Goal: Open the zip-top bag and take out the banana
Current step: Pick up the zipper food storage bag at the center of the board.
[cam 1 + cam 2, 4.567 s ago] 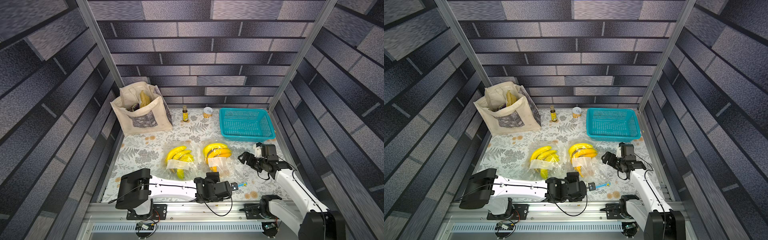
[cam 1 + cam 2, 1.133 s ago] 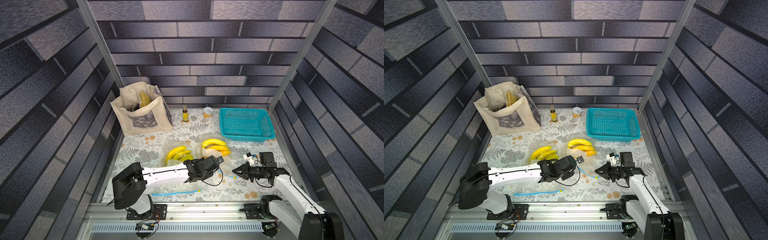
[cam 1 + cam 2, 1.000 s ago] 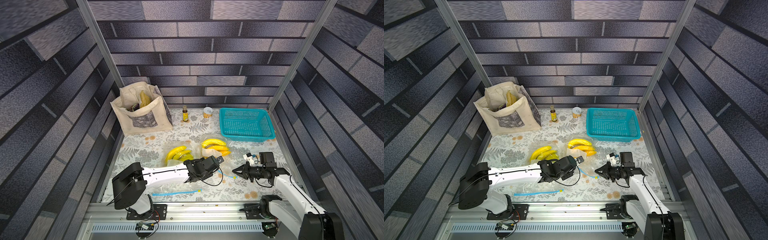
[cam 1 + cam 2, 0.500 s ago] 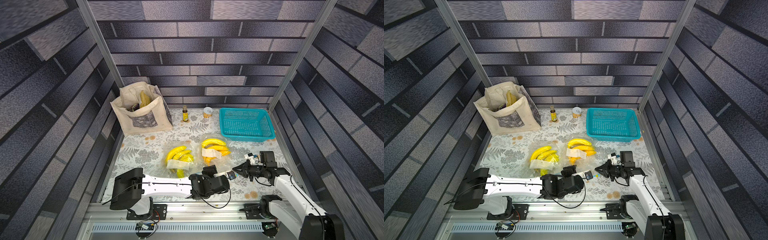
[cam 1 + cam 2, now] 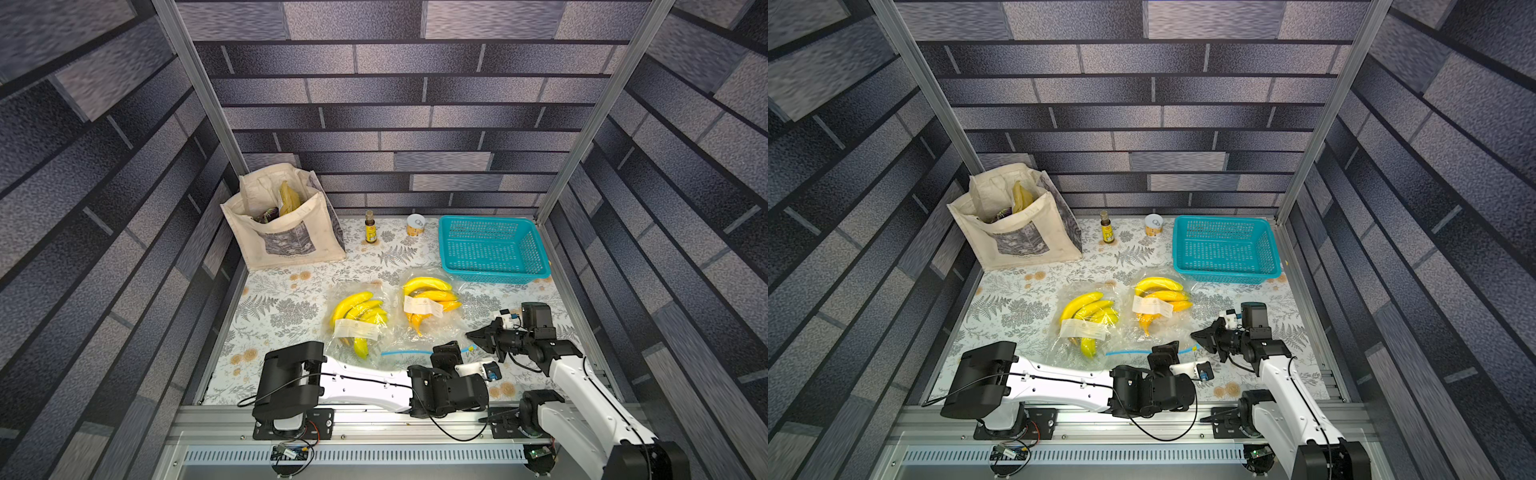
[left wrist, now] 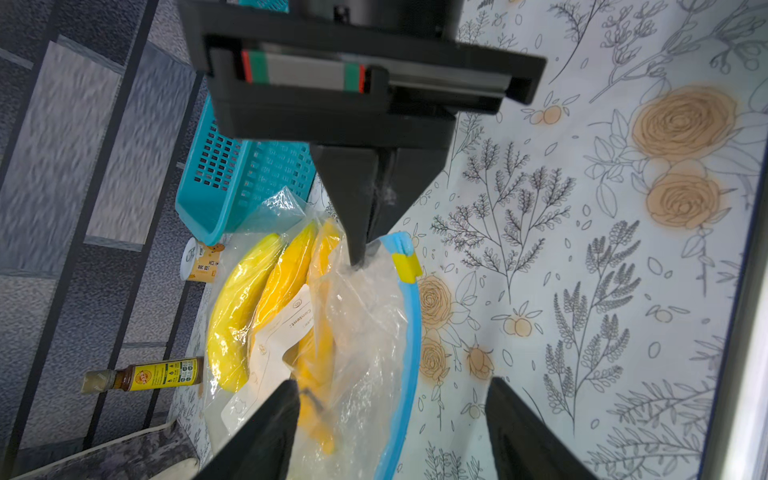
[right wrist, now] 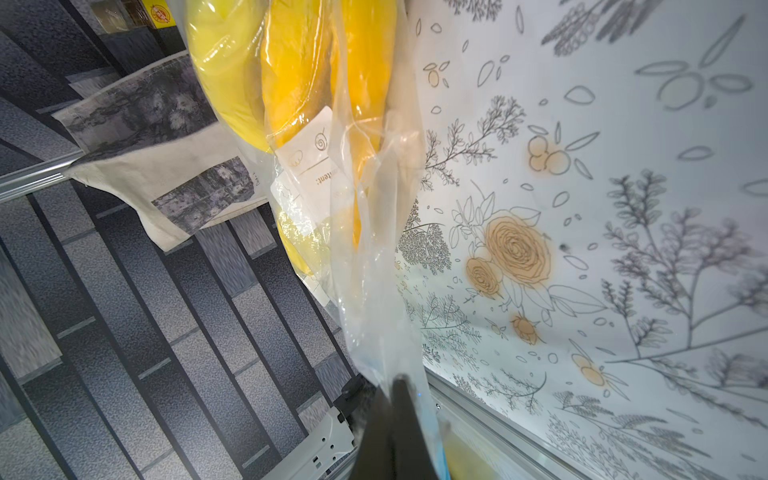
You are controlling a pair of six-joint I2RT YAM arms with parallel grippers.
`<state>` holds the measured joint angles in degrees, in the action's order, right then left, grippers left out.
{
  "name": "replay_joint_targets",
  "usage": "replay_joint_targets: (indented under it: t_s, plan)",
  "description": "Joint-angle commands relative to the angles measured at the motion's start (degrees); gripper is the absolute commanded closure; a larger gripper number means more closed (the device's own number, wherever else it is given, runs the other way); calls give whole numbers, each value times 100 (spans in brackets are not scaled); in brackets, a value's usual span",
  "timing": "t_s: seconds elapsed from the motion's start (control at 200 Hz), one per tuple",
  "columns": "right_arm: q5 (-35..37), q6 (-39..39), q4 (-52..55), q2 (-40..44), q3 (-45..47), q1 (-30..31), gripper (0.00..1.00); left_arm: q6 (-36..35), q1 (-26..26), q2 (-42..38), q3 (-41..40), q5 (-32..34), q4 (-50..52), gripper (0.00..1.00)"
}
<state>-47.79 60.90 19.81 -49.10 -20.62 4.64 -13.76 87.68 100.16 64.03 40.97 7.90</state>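
Clear plastic: a zip-top bag (image 5: 432,332) of yellow bananas (image 5: 430,293) lies on the floral tabletop (image 5: 291,316), right of centre and just in front of the teal basket (image 5: 494,277). My right gripper (image 6: 360,254) is pinched closed on the bag's corner, right beside the yellow slider (image 6: 406,266) on the blue zip strip (image 5: 405,352). My left gripper (image 6: 395,419) has its fingers wide apart at the bag's mouth, near the front edge. The zip strip runs between them, and they hold nothing. A second bag of bananas (image 5: 357,320) lies just beside the first, toward the left edge.
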Motion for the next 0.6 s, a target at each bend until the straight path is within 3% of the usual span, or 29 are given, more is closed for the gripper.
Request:
replay_joint_targets:
  t_s: [0.0,0.291,0.396,0.506,0.596]
  plan:
    - [97,202,-119,105,79,44,100,-59,22,157,156,101,-149,27]
    - [11,451,-232,319,205,45,100,-42,-152,533,241,311,-491,27]
    - [15,482,-173,417,230,42,100,-26,-302,610,275,406,-544,31]
    - [-16,584,-221,497,301,43,100,25,-472,570,218,250,-560,45]
    - [-21,682,-293,542,338,44,100,54,-576,511,148,173,-605,66]
